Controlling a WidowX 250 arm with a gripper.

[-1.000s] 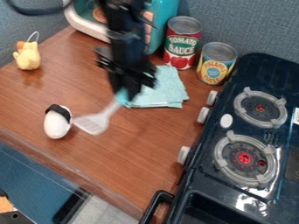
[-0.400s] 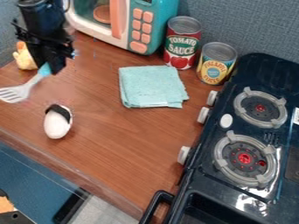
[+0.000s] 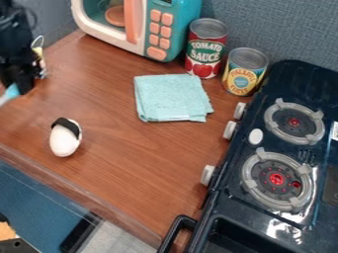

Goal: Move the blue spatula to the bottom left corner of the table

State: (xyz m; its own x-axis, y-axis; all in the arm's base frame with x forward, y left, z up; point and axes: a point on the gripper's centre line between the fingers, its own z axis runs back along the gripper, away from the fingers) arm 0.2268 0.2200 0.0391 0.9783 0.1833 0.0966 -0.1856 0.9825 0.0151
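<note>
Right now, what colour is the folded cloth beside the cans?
The cloth is pale turquoise, seen best in the camera view.

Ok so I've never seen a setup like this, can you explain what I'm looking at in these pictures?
The black machine at the upper left is a robot arm, ending in a gripper. It holds a spatula by its blue handle. A fixed camera looks down at a slant on the wooden table. On it lie a folded cloth and a white egg-shaped toy. Two cans and a toy microwave stand at the back, with a toy stove on the right.
</note>
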